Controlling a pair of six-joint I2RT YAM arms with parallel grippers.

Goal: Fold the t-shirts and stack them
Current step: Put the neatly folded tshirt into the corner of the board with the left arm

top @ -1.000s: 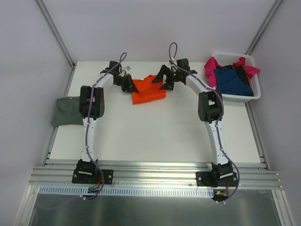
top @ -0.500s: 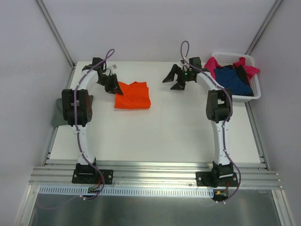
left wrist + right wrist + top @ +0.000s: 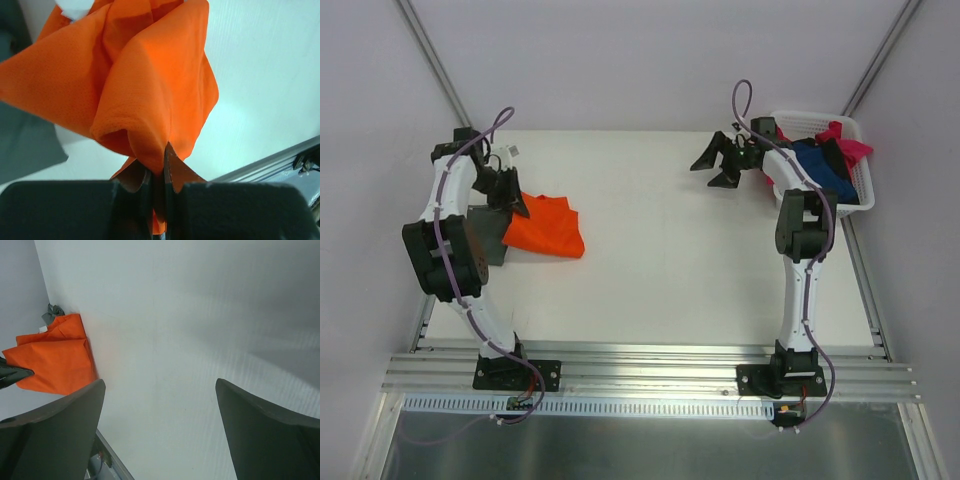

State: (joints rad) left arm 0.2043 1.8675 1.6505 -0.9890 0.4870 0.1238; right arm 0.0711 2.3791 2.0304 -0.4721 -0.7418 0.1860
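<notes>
My left gripper [image 3: 512, 204] is shut on an edge of the folded orange t-shirt [image 3: 548, 228], which hangs above the table's left side and partly over the grey-green t-shirt [image 3: 488, 232]. In the left wrist view the orange cloth [image 3: 135, 90] bunches up from the shut jaws [image 3: 159, 165], with the grey-green shirt [image 3: 25, 145] at the left. My right gripper [image 3: 716, 168] is open and empty near the back right, beside the basket. In the right wrist view its fingers [image 3: 60, 425] are wide apart over bare table and the orange shirt [image 3: 55, 357] shows far off. The magenta [image 3: 770, 142] and navy [image 3: 815, 165] shirts lie in the basket.
The white slatted basket [image 3: 855, 200] stands at the back right corner. The grey-green shirt hangs over the table's left edge. White walls close in the back and sides. A metal rail [image 3: 650, 370] runs along the near edge.
My left gripper has carried the orange shirt from the back middle to the left, toward the grey-green shirt. My right gripper has moved right toward the basket.
</notes>
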